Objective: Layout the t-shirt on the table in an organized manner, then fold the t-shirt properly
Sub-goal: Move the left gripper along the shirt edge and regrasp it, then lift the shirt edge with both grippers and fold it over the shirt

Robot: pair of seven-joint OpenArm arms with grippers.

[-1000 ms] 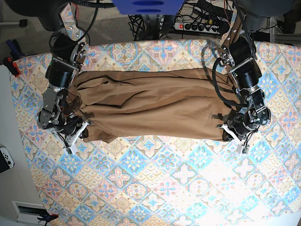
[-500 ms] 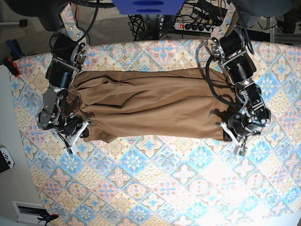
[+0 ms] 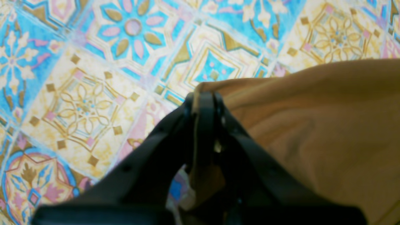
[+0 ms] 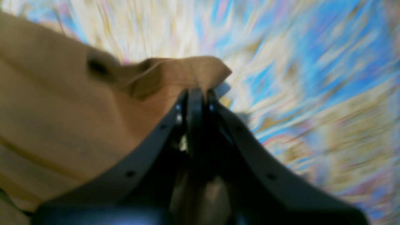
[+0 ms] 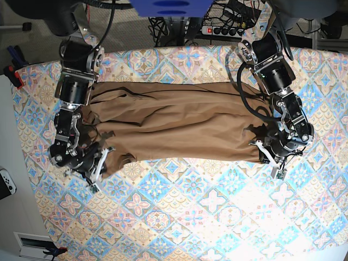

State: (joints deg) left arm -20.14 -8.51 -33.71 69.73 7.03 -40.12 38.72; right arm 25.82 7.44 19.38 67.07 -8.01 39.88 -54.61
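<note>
Tan-brown t-shirt [image 5: 179,122] lies stretched sideways across far half of patterned counter [image 5: 179,217], w/ long creases, rumpled at both ends. Left tool [image 5: 272,157] clamped tight on one near corner, right tool [image 5: 98,166] pinching the other.

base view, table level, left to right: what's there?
Bare table → right gripper, shut on the t-shirt's corner → t-shirt stretched across the middle → left gripper, shut on the opposite corner → bare table again.
</note>
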